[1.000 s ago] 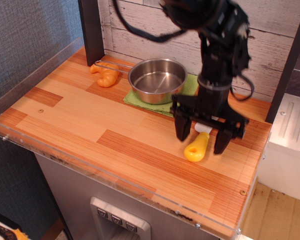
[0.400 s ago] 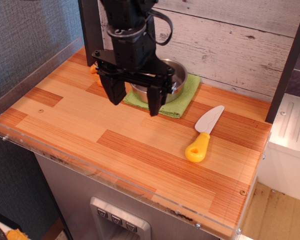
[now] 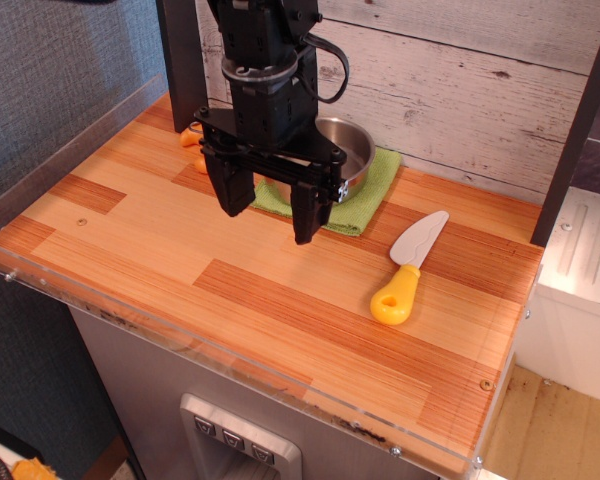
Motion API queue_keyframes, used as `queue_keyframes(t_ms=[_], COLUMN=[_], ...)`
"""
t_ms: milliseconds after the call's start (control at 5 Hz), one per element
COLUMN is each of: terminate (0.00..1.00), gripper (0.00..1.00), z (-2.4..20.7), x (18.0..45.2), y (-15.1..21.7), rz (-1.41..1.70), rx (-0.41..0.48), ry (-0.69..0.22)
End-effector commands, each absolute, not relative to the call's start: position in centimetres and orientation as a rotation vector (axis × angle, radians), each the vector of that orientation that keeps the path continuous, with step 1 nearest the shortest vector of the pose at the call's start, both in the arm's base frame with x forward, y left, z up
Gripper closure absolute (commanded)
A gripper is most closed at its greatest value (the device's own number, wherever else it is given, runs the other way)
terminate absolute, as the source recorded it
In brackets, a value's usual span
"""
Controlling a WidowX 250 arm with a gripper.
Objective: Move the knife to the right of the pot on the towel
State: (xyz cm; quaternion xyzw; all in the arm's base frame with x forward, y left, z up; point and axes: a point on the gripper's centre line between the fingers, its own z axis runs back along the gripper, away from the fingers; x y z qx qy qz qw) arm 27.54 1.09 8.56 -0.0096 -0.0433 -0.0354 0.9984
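Note:
The knife lies flat on the wooden tabletop, right of the towel, pale blade pointing back, yellow handle toward the front. The shiny steel pot sits on the green towel at the back; my arm hides most of the pot. My gripper hangs over the table in front of the pot and towel, well left of the knife. Its two black fingers are spread apart with nothing between them.
An orange croissant-shaped toy peeks out behind my arm at the back left. A clear plastic rim edges the table's front and left. A white-plank wall and a dark post bound the back and right.
One second ago my gripper stood astride the knife's handle at the right; it has since swung left to the front of the pot, leaving the knife lying on the table.

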Motion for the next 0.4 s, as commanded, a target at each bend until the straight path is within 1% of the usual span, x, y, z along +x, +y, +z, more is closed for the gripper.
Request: queue_keyframes(t_ms=[0,200], terminate=[0.00,1.00], gripper=[0.00,0.00], z=[9.62,9.62], x=[27.66,27.66], y=[1.35,1.35], rz=[-0.070,-0.070], rx=[-0.017,-0.017], ry=[-0.123,-0.123])
